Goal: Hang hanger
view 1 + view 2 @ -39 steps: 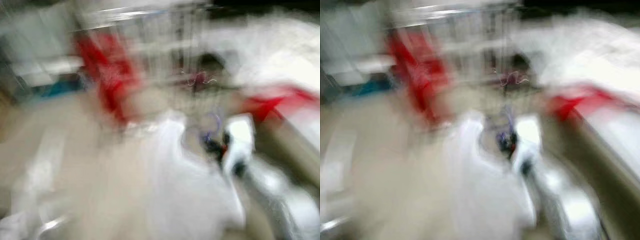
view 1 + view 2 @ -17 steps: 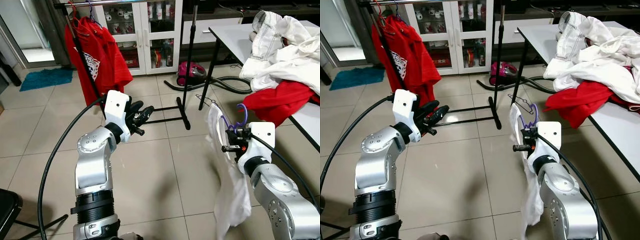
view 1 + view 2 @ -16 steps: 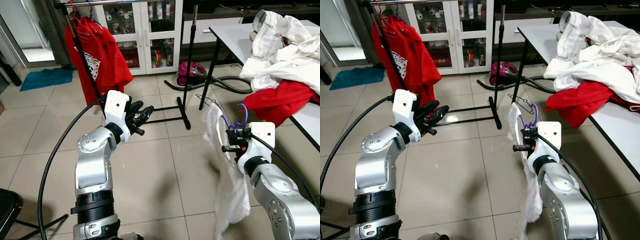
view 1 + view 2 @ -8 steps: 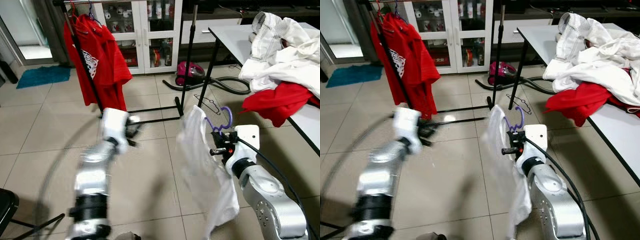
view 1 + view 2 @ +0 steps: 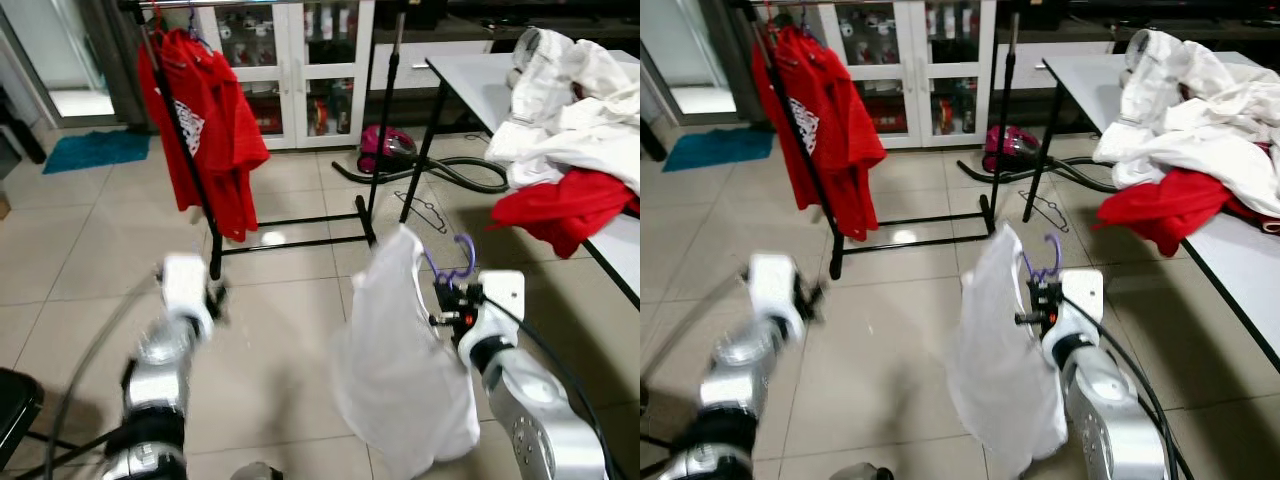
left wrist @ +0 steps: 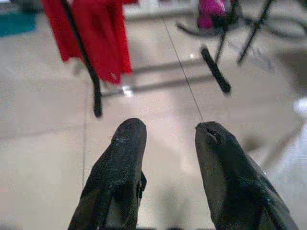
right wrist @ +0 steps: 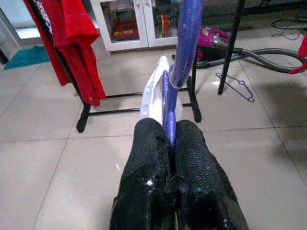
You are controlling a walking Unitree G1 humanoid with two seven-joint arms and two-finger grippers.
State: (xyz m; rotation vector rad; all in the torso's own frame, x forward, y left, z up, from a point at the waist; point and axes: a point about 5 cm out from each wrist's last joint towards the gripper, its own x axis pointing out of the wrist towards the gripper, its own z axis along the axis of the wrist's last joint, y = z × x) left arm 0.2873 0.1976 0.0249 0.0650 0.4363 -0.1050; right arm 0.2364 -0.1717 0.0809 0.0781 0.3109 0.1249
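Note:
A purple hanger (image 5: 455, 262) carries a white garment (image 5: 400, 350) that hangs down over the floor tiles. My right gripper (image 5: 447, 305) is shut on the hanger's neck, and the right wrist view shows the pads (image 7: 192, 143) pinching the purple stem (image 7: 184, 43). The black clothes rack (image 5: 185, 150) stands at the back left with red shirts (image 5: 210, 130) hanging on it, well beyond the hanger. My left gripper (image 6: 165, 132) is open and holds nothing. It sits low on the left (image 5: 215, 298), blurred, pointing toward the rack's foot.
A white table (image 5: 480, 85) on the right holds a pile of white clothes (image 5: 570, 90) and a red garment (image 5: 565, 205). A pink vacuum (image 5: 388, 148) and a loose wire hanger (image 5: 425, 212) lie on the floor by the table leg. A glass-door cabinet (image 5: 300, 60) stands behind.
My left arm has dropped lower and to the left and is blurred with motion. The white garment has swung leftward under the hanger. The view has shifted slightly.

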